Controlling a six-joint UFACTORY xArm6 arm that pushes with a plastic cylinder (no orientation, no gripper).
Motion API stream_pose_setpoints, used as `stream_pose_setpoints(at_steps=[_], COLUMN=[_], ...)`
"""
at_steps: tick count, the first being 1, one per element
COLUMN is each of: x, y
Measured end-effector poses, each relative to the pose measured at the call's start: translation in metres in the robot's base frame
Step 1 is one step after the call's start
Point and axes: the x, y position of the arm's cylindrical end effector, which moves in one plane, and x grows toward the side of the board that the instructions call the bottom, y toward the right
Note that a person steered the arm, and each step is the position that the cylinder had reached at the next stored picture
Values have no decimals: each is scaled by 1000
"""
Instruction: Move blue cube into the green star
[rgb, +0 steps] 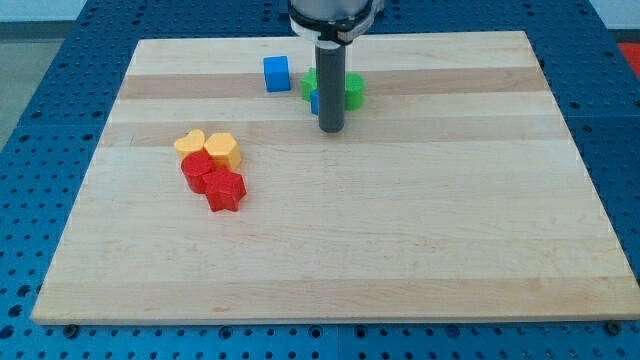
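Note:
The blue cube (277, 73) sits near the view's top, left of centre. The green star (353, 90) is to its right, at the left of my rod; a separate round green block shows on the rod's right. A second blue block (315, 100) peeks out at the rod's left edge, touching the green star. My tip (331, 130) rests on the board just below the green star and the hidden blue block, right of and below the blue cube.
A yellow heart (190, 143) and a yellow block (223, 149) sit at the view's left. Touching them below are a red block (199, 171) and a red star (226, 190). The wooden board (400, 250) lies on a blue perforated table.

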Motion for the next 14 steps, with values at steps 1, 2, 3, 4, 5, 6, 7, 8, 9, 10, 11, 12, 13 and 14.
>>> stream_pose_setpoints(at_steps=[1,2,3,4,5,6,7,8,9,10,11,12,13,14], x=[4,11,-22,-62,-91,-113,-118,-108,-102,-94,-90,-90,-116,-125], y=[-3,-41,-84,-108,-121,-124,-109,-89,-89,-85,-81,-81,-81,-30])
